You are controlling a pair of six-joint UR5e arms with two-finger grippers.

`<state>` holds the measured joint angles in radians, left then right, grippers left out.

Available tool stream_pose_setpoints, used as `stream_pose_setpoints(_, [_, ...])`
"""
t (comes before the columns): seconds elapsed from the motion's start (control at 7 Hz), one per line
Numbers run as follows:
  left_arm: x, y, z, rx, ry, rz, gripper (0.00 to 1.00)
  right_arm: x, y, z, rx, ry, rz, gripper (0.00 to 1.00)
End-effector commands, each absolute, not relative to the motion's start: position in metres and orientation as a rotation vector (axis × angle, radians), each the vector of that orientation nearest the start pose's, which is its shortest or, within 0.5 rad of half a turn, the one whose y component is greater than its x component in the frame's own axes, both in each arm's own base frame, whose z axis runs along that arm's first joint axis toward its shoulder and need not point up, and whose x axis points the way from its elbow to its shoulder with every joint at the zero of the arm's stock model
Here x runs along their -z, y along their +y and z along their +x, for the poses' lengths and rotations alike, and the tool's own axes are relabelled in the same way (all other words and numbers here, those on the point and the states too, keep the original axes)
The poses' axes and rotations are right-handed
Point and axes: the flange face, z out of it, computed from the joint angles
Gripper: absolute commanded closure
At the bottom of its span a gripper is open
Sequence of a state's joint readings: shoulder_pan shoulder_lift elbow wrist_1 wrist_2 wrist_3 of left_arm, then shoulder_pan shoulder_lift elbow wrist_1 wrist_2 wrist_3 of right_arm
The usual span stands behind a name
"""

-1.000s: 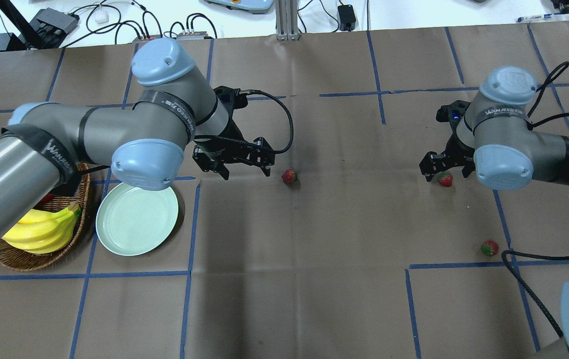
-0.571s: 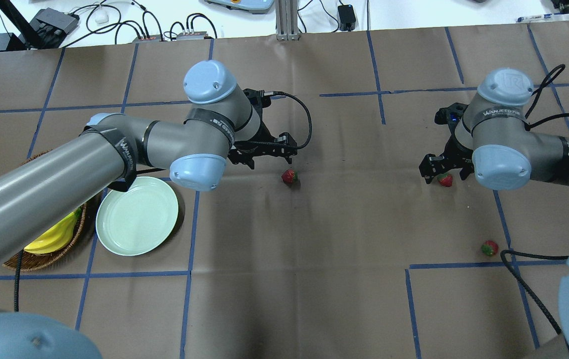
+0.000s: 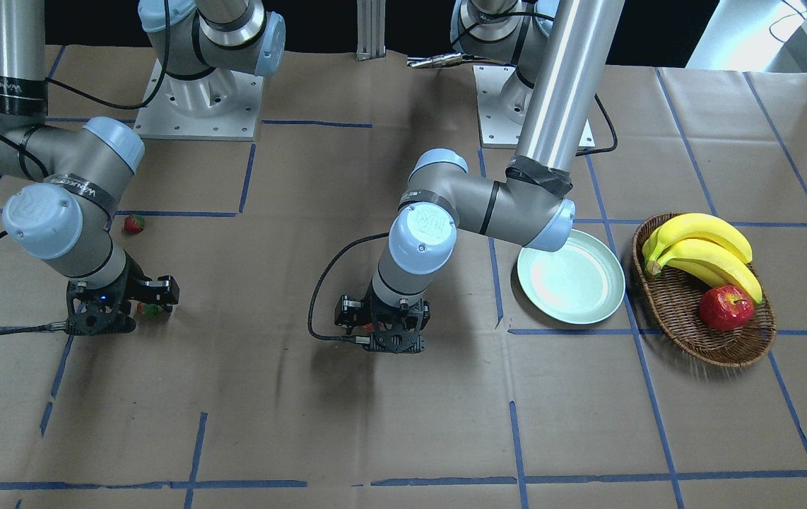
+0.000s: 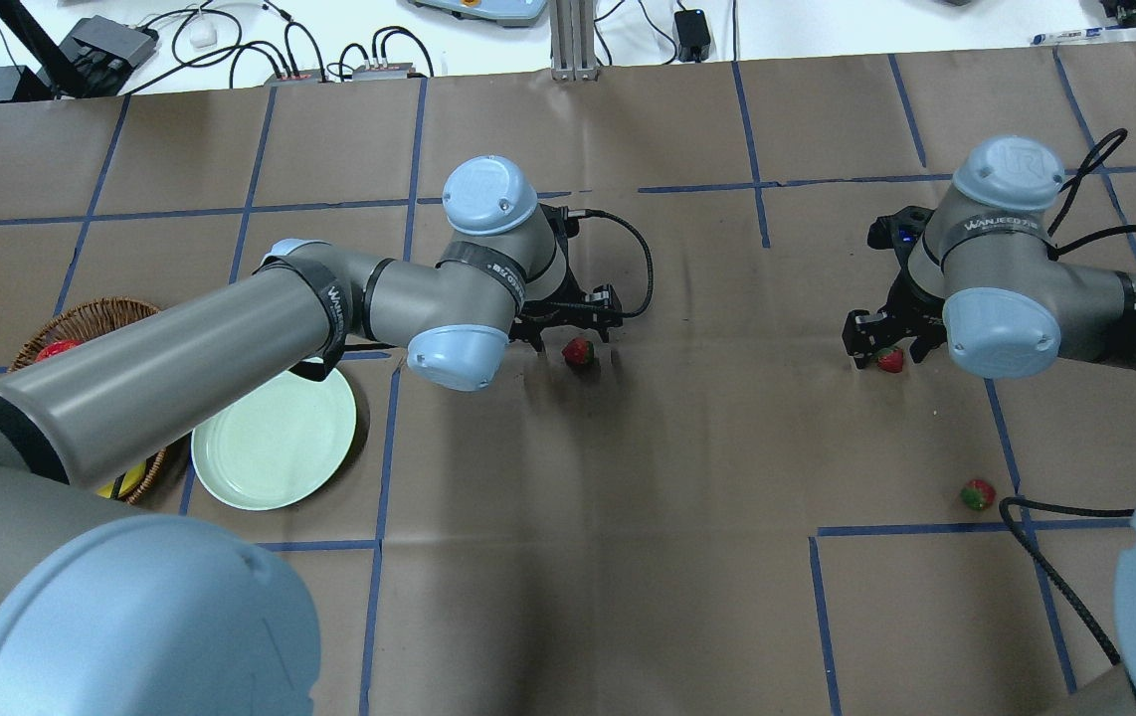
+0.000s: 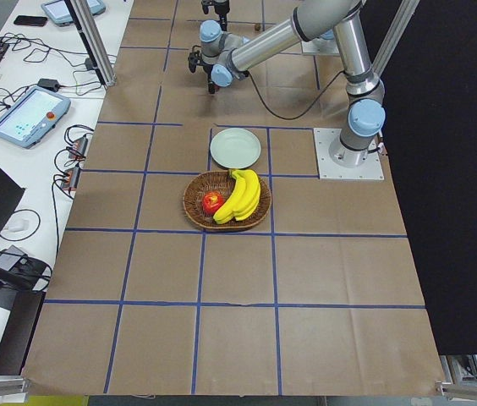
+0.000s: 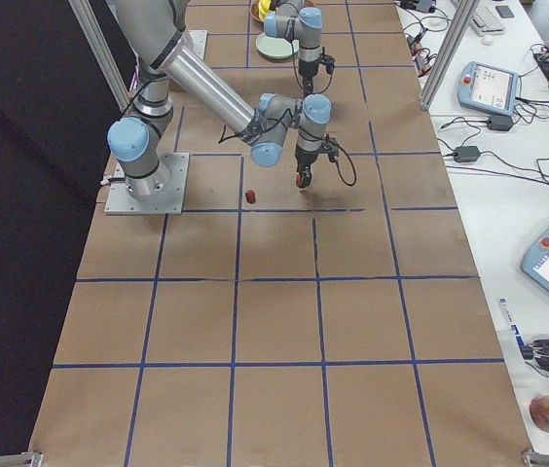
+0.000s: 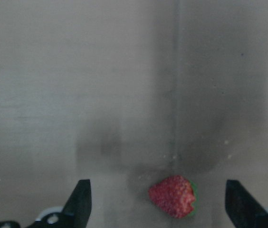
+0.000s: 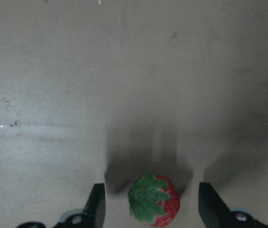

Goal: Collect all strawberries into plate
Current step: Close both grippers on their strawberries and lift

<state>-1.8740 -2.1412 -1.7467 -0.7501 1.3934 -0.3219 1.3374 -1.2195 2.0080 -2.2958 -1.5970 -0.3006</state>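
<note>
Fingers (image 7: 82, 199) of the left gripper (image 7: 157, 202) are spread wide and hold nothing. They hang low on both sides of the middle strawberry (image 4: 578, 350), which lies near the middle of the table (image 4: 628, 597). I think that is so they can close on it. The right gripper (image 8: 155, 202) is wide open and empty too. The right strawberry (image 4: 889, 359) sits just about centred between its fingers, toward the table's right end. The last strawberry (image 4: 977, 494) lies alone, nearer the robot's edge, with no gripper by it. The pale green plate (image 3: 572, 279) has no berry on it. It waits near the left end, just beside the wicker basket (image 3: 686, 326) with bananas (image 3: 704, 247) and an apple (image 3: 726, 308). It is well apart from every berry, so each needs a carry.

Both wrist pictures cut the fingers off at the bottom, so I cannot tell if the tips touch the table. From the front, the left wrist hides nearly all of its berry. From above, the left arm covers much of the basket.
</note>
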Motion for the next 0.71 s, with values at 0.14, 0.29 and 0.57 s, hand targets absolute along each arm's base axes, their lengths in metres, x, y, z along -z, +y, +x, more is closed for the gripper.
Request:
stream_pose_setpoints(0.14, [-0.163, -0.546, -0.332, 0.003, 3.328, -0.017, 0.06, -0.181, -0.533, 0.008, -0.095, 3.149, -0.105, 0.88])
stream_pose_setpoints(0.29, [-0.164, -0.544, -0.332, 0.002, 3.329, -0.017, 0.16, -0.186, -0.536, 0.006, -0.079, 3.154, -0.103, 0.92])
stream_pose_setpoints(0.57, [-0.162, -0.542, -0.332, -0.012, 3.326, -0.015, 0.5, -0.217, -0.546, 0.004, -0.079, 3.154, -0.103, 0.93])
